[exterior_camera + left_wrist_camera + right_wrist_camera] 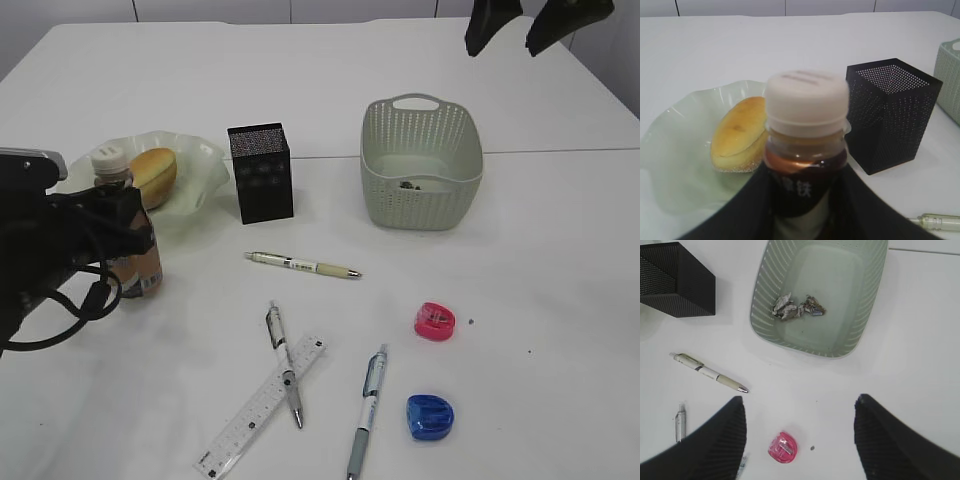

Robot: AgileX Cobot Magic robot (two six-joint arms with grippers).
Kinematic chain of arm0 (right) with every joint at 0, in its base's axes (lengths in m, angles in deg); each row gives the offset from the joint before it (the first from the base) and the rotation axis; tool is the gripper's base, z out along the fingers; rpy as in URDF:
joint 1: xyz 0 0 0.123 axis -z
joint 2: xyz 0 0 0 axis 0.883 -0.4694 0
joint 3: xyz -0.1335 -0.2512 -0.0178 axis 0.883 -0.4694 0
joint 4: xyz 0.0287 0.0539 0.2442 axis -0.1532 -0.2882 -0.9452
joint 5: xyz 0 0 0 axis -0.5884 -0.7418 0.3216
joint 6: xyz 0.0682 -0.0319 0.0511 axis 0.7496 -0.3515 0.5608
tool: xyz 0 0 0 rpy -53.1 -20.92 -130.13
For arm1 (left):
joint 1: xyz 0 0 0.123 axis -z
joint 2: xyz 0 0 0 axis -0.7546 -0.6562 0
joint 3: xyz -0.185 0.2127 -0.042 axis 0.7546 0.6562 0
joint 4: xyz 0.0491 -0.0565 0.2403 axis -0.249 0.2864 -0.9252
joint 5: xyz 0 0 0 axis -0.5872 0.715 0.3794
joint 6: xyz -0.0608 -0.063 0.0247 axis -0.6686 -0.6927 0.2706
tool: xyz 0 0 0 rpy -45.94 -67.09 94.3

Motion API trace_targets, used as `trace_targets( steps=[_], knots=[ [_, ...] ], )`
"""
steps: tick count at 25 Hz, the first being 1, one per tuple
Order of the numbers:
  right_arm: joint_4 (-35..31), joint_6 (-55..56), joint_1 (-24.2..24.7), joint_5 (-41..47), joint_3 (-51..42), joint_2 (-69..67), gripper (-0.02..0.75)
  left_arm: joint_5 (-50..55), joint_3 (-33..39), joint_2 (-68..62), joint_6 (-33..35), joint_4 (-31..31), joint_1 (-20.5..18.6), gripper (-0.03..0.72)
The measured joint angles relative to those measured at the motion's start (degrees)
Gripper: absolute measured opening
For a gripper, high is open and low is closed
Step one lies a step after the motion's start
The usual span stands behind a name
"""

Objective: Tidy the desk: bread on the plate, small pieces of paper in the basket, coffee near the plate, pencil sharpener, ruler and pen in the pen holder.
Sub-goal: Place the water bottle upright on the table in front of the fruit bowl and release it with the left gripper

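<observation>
My left gripper (118, 228) is shut on the coffee bottle (127, 225), brown with a white cap (806, 95), beside the pale green plate (205, 165) that holds the bread (154, 175). The black mesh pen holder (260, 172) stands right of the plate. The green basket (421, 162) holds crumpled paper pieces (796, 306). My right gripper (535, 22) is open, high above the table at the top right. On the table lie a cream pen (303, 264), two grey pens (285, 362) (367, 407), a clear ruler (261, 405), a pink sharpener (435, 321) and a blue sharpener (429, 417).
A dark seam line runs across the table behind the basket. A small dark speck (471, 322) lies right of the pink sharpener. The left arm's black cables (60, 300) hang over the table's left side.
</observation>
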Motion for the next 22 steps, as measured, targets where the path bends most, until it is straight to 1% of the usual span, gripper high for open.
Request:
trace_targets(
  steps=[4,8,22],
  knots=[
    [0.38,-0.08,0.0,0.0,0.0,0.0,0.496,0.0,-2.4,-2.71,0.0,0.0,-0.12,0.227],
    [0.68,-0.08,0.0,0.0,0.0,0.0,0.496,-1.44,-3.35,-4.84,0.0,0.0,-0.74,0.227],
    [0.93,-0.08,0.0,0.0,0.0,0.0,0.496,-2.67,-3.33,-5.47,0.0,0.0,-0.96,0.228]
  ],
)
